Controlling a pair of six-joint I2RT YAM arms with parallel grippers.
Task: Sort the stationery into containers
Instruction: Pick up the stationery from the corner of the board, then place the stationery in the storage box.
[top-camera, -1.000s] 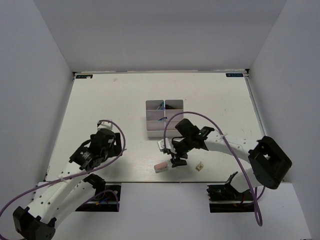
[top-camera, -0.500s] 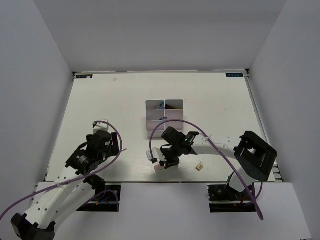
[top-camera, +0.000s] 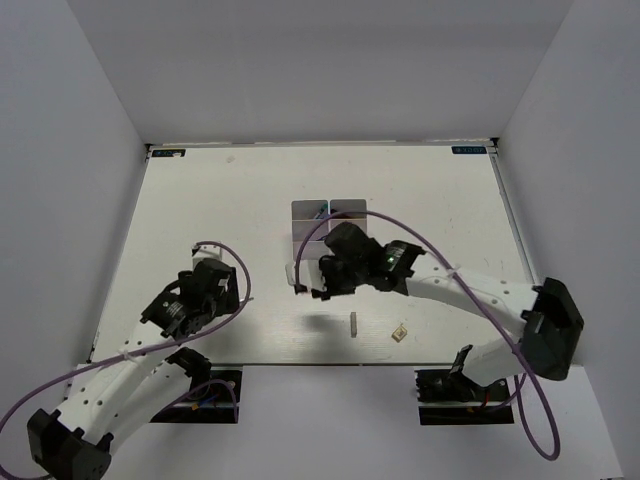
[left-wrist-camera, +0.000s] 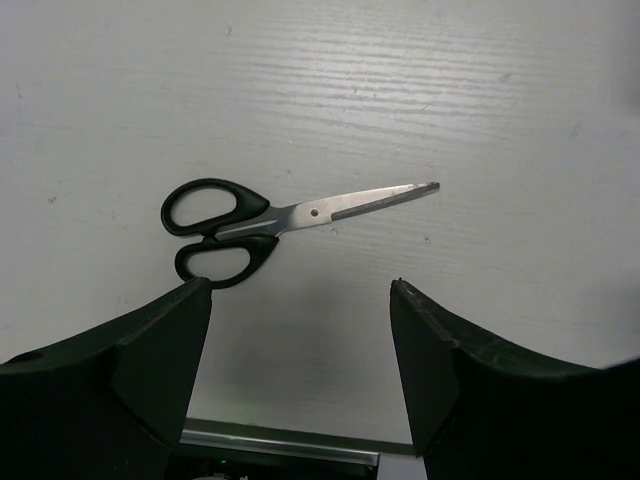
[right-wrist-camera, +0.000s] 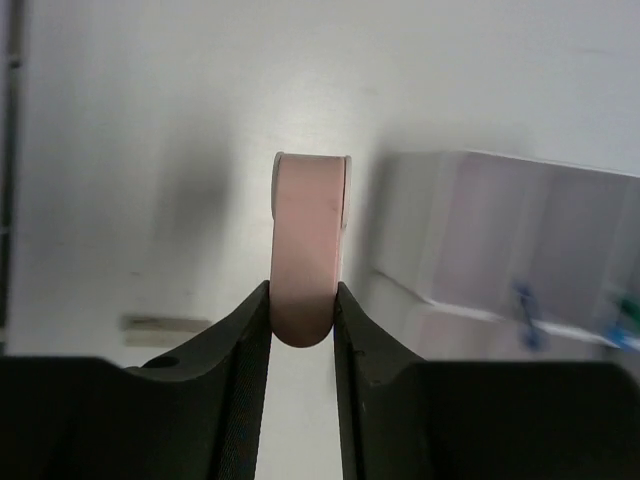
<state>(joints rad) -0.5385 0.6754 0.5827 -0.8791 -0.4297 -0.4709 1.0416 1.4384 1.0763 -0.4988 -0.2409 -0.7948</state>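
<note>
My right gripper (top-camera: 304, 285) is shut on the pink eraser (right-wrist-camera: 310, 240) and holds it above the table, just in front of the white compartment tray (top-camera: 312, 208). In the right wrist view the tray (right-wrist-camera: 500, 220) lies to the right of the eraser, with a blue pen (right-wrist-camera: 525, 300) inside. The small grey stick (top-camera: 354, 322) and the tiny tan square (top-camera: 399, 333) lie on the table near the front. My left gripper (left-wrist-camera: 300, 290) is open above the black-handled scissors (left-wrist-camera: 260, 225), which lie flat; in the top view my left arm (top-camera: 195, 295) hides them.
The right arm covers the front part of the tray in the top view. The table's front edge (left-wrist-camera: 300, 440) runs just below my left gripper. White walls enclose the table on three sides.
My right gripper closed on the pink eraser near the front edge, lifted it and carried it back and left toward the tray. The left arm shifted only slightly.
</note>
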